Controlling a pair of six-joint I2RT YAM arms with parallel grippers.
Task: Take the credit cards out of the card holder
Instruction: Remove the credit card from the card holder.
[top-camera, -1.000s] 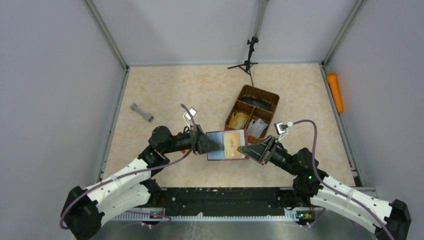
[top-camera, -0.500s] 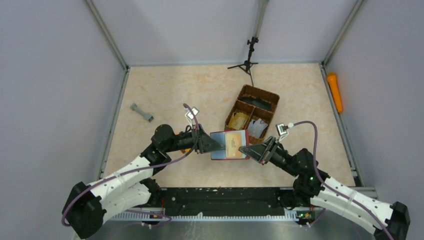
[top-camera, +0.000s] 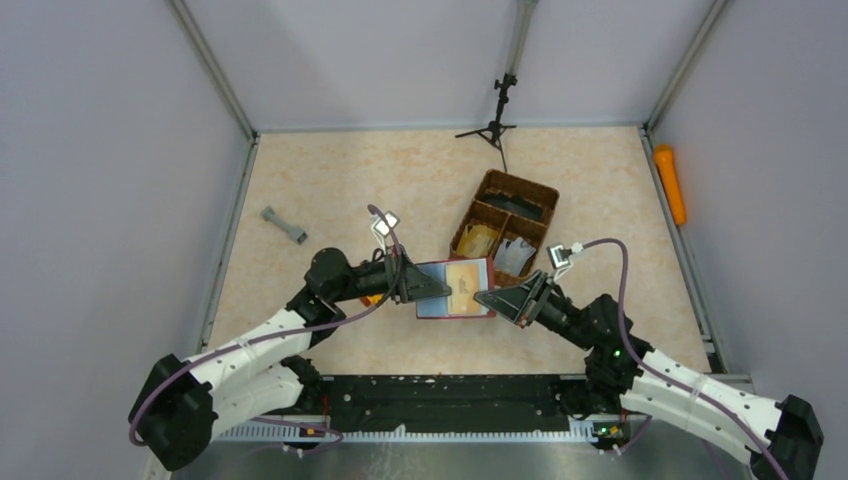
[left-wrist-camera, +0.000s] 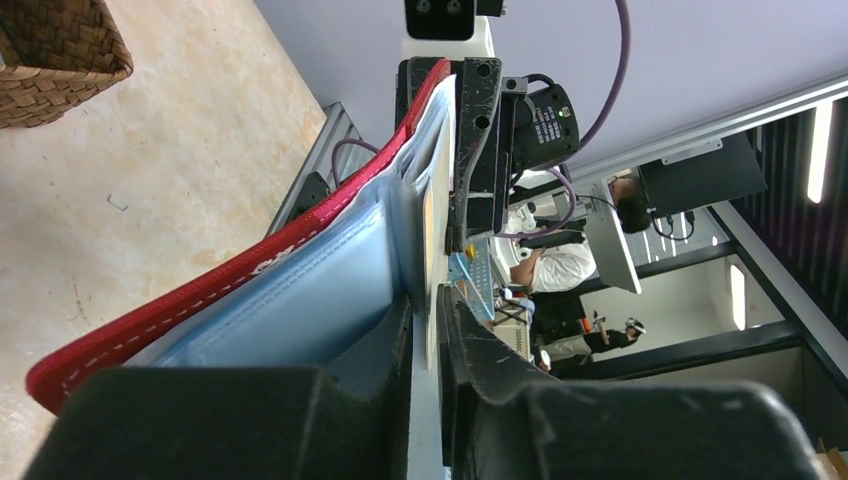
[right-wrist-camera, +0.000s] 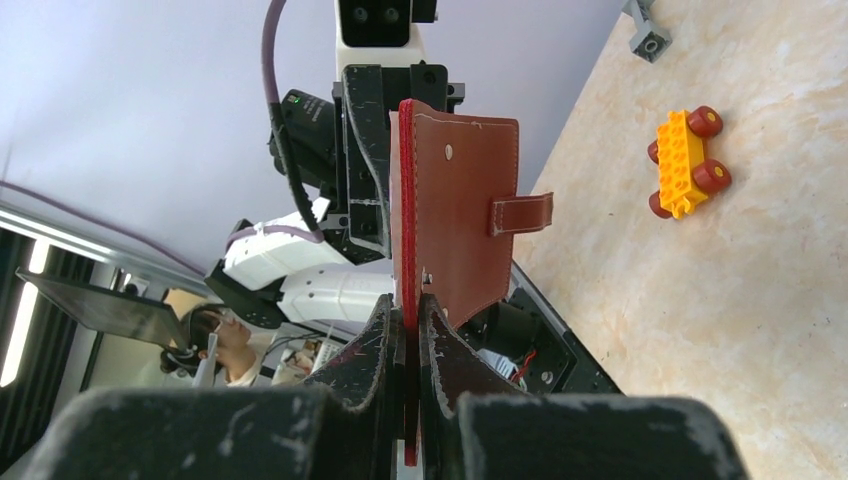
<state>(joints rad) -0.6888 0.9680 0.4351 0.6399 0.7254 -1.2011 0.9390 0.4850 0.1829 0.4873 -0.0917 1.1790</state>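
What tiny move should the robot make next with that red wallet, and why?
Probably close the left fingers on the thin pale card edge between them, then slide it out: the right fingers clamp the dark red folding card holder.

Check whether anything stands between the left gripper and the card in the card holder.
Nothing visible does. The card has its edge between the fingers of the left gripper, inside the open card holder, which the right gripper clamps at the opposite edge.

Bright, even light leaves faint shadows on the beige marbled tabletop (top-camera: 400, 180). Nearest its wrist camera, the left gripper's black fingers (left-wrist-camera: 250, 420) blur.
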